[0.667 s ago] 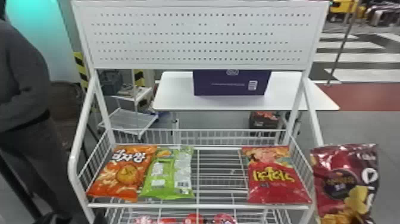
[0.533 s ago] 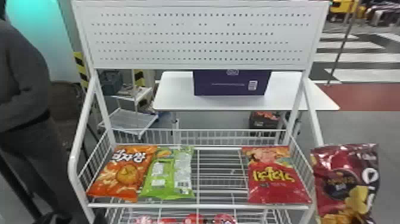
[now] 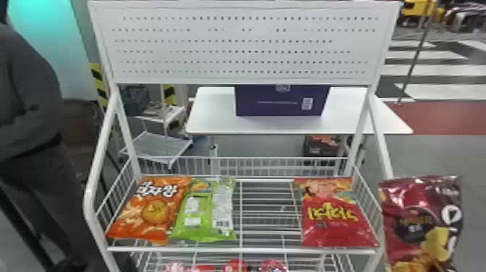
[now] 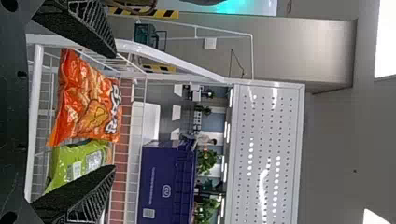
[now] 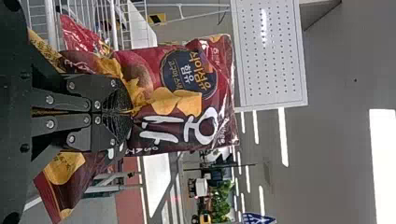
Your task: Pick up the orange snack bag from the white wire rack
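The orange snack bag lies face up at the left end of the white wire rack, against a green bag. Low at the head view's bottom left, just in front of the rack's left post, is my left gripper. In the left wrist view, my left gripper is open, with the orange bag beyond the space between its fingers, not touched. My right gripper is shut on a maroon snack bag, which hangs beside the rack's right side in the head view.
A red bag lies at the rack's right end. More red packs sit on the lower shelf. White side posts and a perforated panel frame the rack. Behind stands a table with a purple box.
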### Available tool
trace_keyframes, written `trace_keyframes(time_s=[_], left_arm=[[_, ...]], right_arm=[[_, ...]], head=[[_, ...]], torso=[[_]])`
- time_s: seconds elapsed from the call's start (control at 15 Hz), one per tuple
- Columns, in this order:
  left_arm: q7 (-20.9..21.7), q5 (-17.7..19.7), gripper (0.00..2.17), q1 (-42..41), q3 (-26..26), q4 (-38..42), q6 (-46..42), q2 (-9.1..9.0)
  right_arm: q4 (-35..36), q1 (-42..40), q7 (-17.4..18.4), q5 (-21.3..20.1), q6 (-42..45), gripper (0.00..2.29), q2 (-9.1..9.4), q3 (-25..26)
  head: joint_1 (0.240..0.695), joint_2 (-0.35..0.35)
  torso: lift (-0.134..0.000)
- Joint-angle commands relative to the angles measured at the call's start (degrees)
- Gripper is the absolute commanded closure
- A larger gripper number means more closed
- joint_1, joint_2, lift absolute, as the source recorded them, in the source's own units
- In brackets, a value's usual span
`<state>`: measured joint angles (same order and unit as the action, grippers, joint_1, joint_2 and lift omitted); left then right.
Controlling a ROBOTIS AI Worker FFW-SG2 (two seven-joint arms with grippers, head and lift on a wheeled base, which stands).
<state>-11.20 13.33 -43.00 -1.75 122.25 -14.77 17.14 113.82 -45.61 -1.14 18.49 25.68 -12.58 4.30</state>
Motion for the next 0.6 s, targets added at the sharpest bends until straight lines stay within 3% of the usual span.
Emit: trace_keyframes(time_s=[0.0, 0.13, 0.53], left_arm=[[0.31, -3.48, 0.03, 9.17, -2.90, -4.92, 12.27, -0.61], [0.57, -4.54, 0.03, 19.45, -4.84, -11.51, 21.23, -1.05], [1.10, -1.11, 0.04, 36.50, -5.72, -25.92, 25.27, -1.40]], right_arm=[[0.09, -0.18, 0.00, 0.05, 0.02, 2.10, 0.01, -0.17], [0.35, -0.44, 0.00, 0.05, 0.02, 2.10, 0.01, -0.26], [0.44, -0.97, 0.00, 0.05, -0.15, 2.10, 0.01, 0.18]], head=[[0.499, 0.000], [0.499, 0.000], [0.499, 0.000]], torso=[[0.000], [0.000], [0.000]])
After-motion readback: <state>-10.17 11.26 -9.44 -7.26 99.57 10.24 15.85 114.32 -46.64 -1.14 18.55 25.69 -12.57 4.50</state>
